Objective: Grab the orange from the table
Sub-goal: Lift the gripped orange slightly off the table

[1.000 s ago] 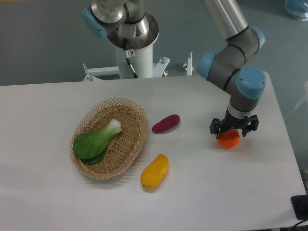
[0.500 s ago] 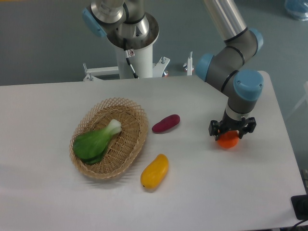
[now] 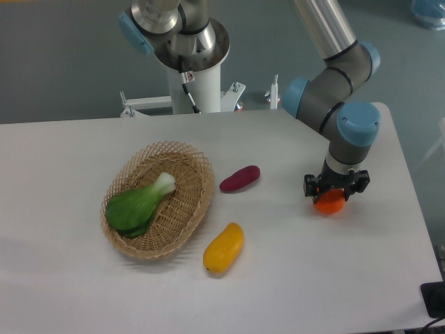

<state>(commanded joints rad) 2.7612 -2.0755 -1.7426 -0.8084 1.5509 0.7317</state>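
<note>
We see the gripper [image 3: 335, 188] low over the orange [image 3: 330, 202] on the counter [image 3: 292, 278]; we cannot tell whether its jaws pinch it, and a shallow hold could let it roll.

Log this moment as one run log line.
phase: grasping | hand: down over orange, grip unclear | orange: on table, right side | bystanders: basket with greens, purple vegetable, yellow fruit

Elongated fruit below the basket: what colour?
Yellow shading to orange at its lower end; the mango-like fruit lies on the table, clear in the fixed camera view.
</note>
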